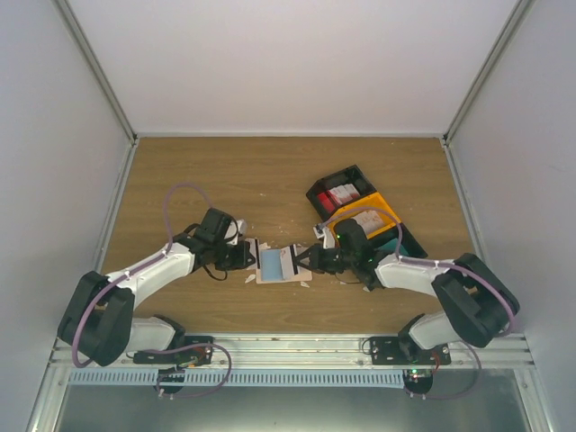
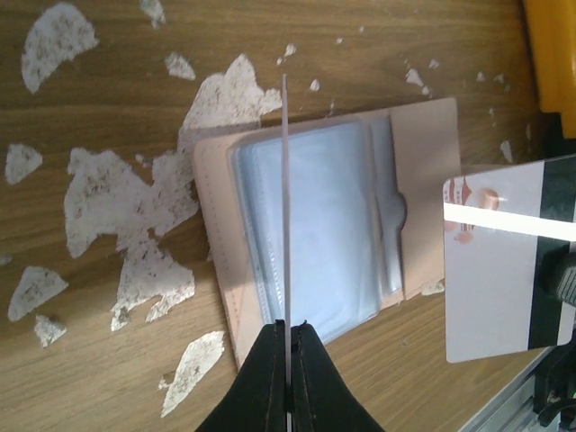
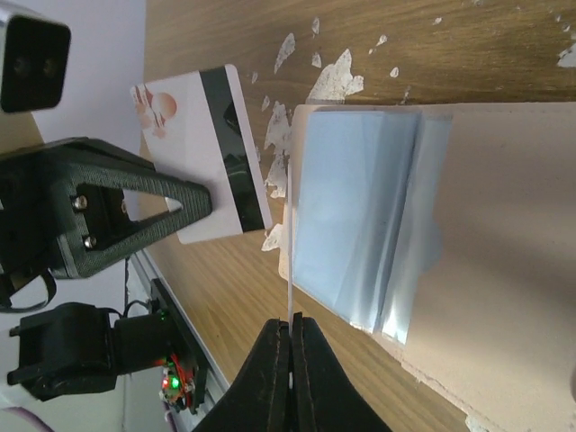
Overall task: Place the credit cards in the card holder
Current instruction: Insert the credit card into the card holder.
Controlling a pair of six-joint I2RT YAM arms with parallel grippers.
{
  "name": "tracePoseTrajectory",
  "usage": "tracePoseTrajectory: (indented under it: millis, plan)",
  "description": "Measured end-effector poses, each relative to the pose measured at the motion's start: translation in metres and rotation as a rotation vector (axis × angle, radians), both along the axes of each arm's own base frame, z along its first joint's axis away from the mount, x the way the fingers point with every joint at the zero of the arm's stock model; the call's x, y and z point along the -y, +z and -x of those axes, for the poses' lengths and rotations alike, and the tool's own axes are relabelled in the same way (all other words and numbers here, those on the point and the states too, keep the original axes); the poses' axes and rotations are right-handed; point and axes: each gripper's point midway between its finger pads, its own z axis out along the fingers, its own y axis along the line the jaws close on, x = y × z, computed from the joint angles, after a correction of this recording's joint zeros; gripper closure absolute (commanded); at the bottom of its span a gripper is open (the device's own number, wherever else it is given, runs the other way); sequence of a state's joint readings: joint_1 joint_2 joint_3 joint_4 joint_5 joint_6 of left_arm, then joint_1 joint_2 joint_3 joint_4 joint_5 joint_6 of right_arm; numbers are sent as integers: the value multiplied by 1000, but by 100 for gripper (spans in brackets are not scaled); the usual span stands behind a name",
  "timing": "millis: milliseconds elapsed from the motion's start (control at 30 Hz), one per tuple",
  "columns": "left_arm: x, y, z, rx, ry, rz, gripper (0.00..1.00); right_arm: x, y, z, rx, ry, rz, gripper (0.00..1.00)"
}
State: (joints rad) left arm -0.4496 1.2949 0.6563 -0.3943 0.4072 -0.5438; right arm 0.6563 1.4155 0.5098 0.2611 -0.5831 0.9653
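1. The left gripper (image 2: 286,331) is pinched tight on a thin white, black-striped plastic credit card (image 3: 205,153), close to the open beige folding card holder (image 2: 423,171), which lies flat on the wooden table (image 2: 90,396) between the arms.
2. The right gripper (image 3: 290,326) clamps a second white striped card (image 2: 499,261) at the holder's other side.
3. Insertion looks to be the step in hand. Next, one card's edge likely needs lining up with a pale blue sleeve (image 2: 315,225).

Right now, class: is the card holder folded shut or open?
Open: the card holder lies spread flat, pale bluish sleeves facing up.

High rear overview; two close opposing wrist views of card holder (image 2: 346,225)
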Motion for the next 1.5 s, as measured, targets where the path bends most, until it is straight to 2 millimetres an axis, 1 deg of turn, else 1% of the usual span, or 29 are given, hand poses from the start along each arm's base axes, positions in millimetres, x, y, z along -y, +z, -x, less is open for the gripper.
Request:
tracePoseTrajectory:
  millis: [200,400,567,767,1100,1500]
  plan:
    - [-4,-16,13,-55,-17,-17,100,-4,-9,-5,6,-21,0,100]
    - [-3,-26,18,-101,-28,-19,100,-3,-21,-10,7,-45,23,100]
    - [-2,-27,19,-104,-31,-15,100,-2,-35,-12,-7,-59,56,99]
    - [-2,-29,19,-108,-31,-11,100,-10,-45,-11,-20,-48,67,100]
    - [-2,-30,20,-106,-31,1,100,-17,-52,-13,-51,-62,47,100]
    - [-1,-30,20,-107,-34,16,100,-27,-56,-16,-61,-55,17,99]
